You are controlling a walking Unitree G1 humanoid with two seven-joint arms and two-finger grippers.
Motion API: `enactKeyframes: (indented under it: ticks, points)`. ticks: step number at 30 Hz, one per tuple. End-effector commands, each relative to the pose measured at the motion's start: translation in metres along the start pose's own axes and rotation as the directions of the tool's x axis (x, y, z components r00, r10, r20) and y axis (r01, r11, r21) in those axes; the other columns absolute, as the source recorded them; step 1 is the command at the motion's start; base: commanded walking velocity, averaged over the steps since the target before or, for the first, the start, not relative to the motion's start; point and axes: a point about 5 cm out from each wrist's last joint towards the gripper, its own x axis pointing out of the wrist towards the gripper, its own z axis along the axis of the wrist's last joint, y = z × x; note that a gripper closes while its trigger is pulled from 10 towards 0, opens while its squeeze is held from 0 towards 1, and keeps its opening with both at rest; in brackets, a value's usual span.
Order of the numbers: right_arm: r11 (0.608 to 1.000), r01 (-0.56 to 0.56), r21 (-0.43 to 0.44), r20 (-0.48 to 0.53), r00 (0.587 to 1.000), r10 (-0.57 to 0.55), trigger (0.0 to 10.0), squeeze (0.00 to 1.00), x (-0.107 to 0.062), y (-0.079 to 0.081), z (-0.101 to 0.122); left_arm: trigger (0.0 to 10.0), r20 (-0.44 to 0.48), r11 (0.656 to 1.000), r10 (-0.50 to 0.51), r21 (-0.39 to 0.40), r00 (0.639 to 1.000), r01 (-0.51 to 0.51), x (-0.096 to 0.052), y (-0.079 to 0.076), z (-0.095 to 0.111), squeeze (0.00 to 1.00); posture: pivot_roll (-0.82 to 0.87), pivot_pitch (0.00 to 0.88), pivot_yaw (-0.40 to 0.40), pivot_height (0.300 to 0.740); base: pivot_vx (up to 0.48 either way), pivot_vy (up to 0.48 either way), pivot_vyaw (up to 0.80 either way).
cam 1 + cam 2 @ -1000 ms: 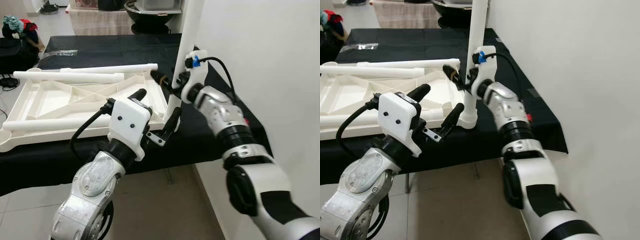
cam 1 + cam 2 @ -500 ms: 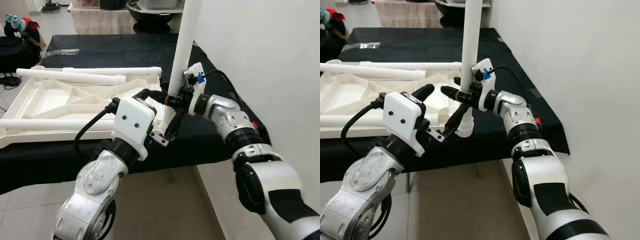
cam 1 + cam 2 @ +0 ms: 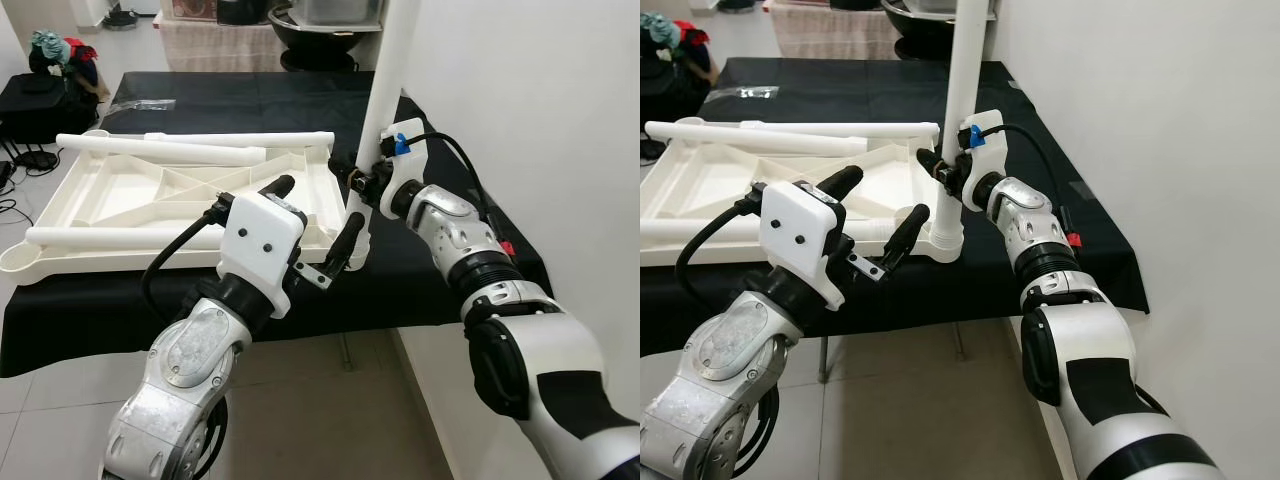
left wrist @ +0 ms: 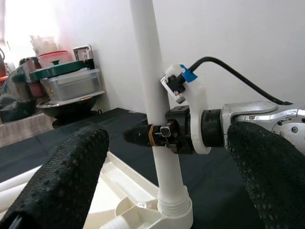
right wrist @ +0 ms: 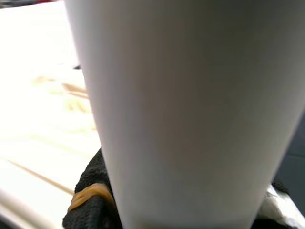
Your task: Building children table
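Left gripper (image 3: 315, 225): raised in front of the tabletop's near right corner, fingers spread wide with nothing held between them; the lower finger's tip is seen just beside the base of the upright leg, and contact cannot be told.
Right gripper (image 3: 946, 170): closed around the upright leg partway up its shaft, reached in from about 3 o'clock of the leg; in its own wrist view the white shaft is seen pressed close against a black finger (image 5: 93, 200) with an orange band.
Upright leg (image 3: 385, 90): a white tube, long axis vertical with a slight lean, its foot seated in the round corner socket (image 3: 943, 243) at the near right corner of the tabletop; its top is cut off by the frame edge.
Tabletop (image 3: 130, 205): a white ribbed plastic panel lying underside up on the black-covered table (image 3: 440, 270), at about 10 o'clock of the left gripper.
Loose legs: one white tube (image 3: 120, 236) is laid along the near rim, two more (image 3: 165, 151) along the far rim, all lying flat, long axes left to right.
Left wrist view: the threaded collar (image 4: 174, 210) at the leg's foot is shown.
Far background: a lidded clear plastic container (image 4: 71, 83) is seen by the wall.
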Motion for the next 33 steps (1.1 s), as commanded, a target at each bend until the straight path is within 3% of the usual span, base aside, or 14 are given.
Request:
enactKeyframes:
  ticks: [1, 2, 3, 4, 5, 8, 12, 14, 15, 19, 20, 26, 31, 33]
  points:
    - [0.99, 0.139, -0.023, -0.046, 0.989, -0.14, 0.0, 0.0, -0.003, -0.011, -0.005, 10.0, -0.008, 1.0, -0.013, 0.01, 1.0, 0.013, 0.001, -0.002, -0.001, 0.0, 0.07, 0.146, -0.096, 0.74, 0.0, 0.0, 0.0]
    - [0.99, 0.139, -0.023, -0.046, 0.989, -0.14, 0.0, 0.0, -0.003, -0.011, -0.005, 10.0, -0.008, 1.0, -0.013, 0.01, 1.0, 0.013, 0.001, -0.002, -0.001, 0.0, 0.07, 0.146, -0.096, 0.74, 0.0, 0.0, 0.0]
    - [0.962, 0.272, -0.009, -0.051, 0.961, -0.272, 0.0, 0.0, -0.003, -0.012, -0.009, 10.0, -0.009, 1.0, -0.017, 0.009, 1.0, 0.017, 0.001, -0.003, -0.002, 0.0, 0.06, 0.148, -0.095, 0.74, 0.0, 0.0, 0.0]
    - [0.91, 0.413, 0.03, -0.03, 0.911, -0.412, 0.0, 0.0, -0.002, 0.0, -0.016, 10.0, -0.011, 1.0, -0.021, 0.008, 1.0, 0.021, 0.002, -0.003, -0.002, 0.0, 0.05, 0.153, -0.09, 0.74, 0.0, 0.0, 0.0]
    - [0.91, 0.413, 0.03, -0.03, 0.911, -0.412, 0.0, 0.0, -0.002, 0.0, -0.016, 10.0, -0.011, 1.0, -0.021, 0.008, 1.0, 0.021, 0.002, -0.003, -0.002, 0.0, 0.05, 0.153, -0.09, 0.74, 0.0, 0.0, 0.0]
    - [0.813, 0.568, 0.128, -0.013, 0.82, -0.572, 0.0, 0.0, -0.003, 0.029, -0.023, 10.0, -0.012, 1.0, -0.02, 0.01, 1.0, 0.02, 0.003, -0.004, -0.003, 0.0, 0.07, 0.151, -0.095, 0.74, 0.0, 0.0, 0.0]
    - [0.831, 0.539, 0.135, 0.0, 0.839, -0.544, 0.0, 0.0, 0.001, 0.043, -0.021, 10.0, -0.012, 1.0, -0.016, 0.011, 1.0, 0.016, 0.004, -0.003, -0.002, 0.0, 0.07, 0.152, -0.101, 0.74, 0.0, 0.0, 0.0]
    - [0.88, 0.444, 0.168, 0.057, 0.887, -0.458, 0.3, 0.0, 0.008, 0.055, -0.012, 10.0, -0.013, 1.0, -0.01, 0.011, 1.0, 0.011, 0.003, -0.002, -0.002, 0.0, 0.07, 0.152, -0.103, 0.74, 0.0, 0.0, 0.0]
    - [0.912, 0.382, 0.147, 0.126, 0.907, -0.401, 10.0, 0.0, 0.009, 0.058, -0.003, 10.0, -0.018, 1.0, -0.013, 0.01, 1.0, 0.013, 0.002, -0.002, -0.003, 0.0, 0.06, 0.154, -0.102, 0.74, 0.0, 0.0, 0.0]
    - [0.949, 0.281, 0.144, 0.211, 0.928, -0.307, 10.0, 0.0, 0.011, 0.059, 0.011, 10.0, -0.025, 1.0, -0.022, 0.01, 0.999, 0.022, 0.001, -0.004, -0.005, 0.0, 0.06, 0.154, -0.101, 0.74, 0.0, 0.0, 0.0]
    - [0.959, 0.254, 0.129, 0.221, 0.935, -0.278, 10.0, 1.0, 0.01, 0.058, 0.014, 10.0, -0.026, 1.0, -0.024, 0.009, 0.999, 0.025, 0.0, -0.004, -0.005, 0.0, 0.06, 0.154, -0.1, 0.74, 0.0, 0.0, 0.0]
    - [0.97, 0.207, 0.129, 0.219, 0.948, -0.231, 10.0, 1.0, 0.008, 0.043, 0.018, 10.0, -0.026, 1.0, -0.022, 0.01, 0.999, 0.023, 0.001, -0.004, -0.005, 0.0, 0.06, 0.151, -0.102, 0.74, 0.0, 0.0, 0.0]
    - [0.987, -0.107, 0.117, 0.223, 0.972, 0.079, 10.0, 1.0, -0.003, 0.015, 0.03, 10.0, -0.031, 1.0, -0.016, 0.022, 0.999, 0.016, 0.001, -0.002, -0.007, 0.0, 0.05, 0.156, -0.105, 0.74, 0.0, 0.0, 0.0]
    - [0.983, -0.141, 0.114, 0.185, 0.976, 0.119, 10.0, 1.0, -0.005, 0.006, 0.028, 10.0, -0.031, 1.0, -0.014, 0.024, 0.999, 0.015, 0.001, -0.001, -0.007, 0.0, 0.05, 0.153, -0.107, 0.74, 0.0, 0.0, 0.0]
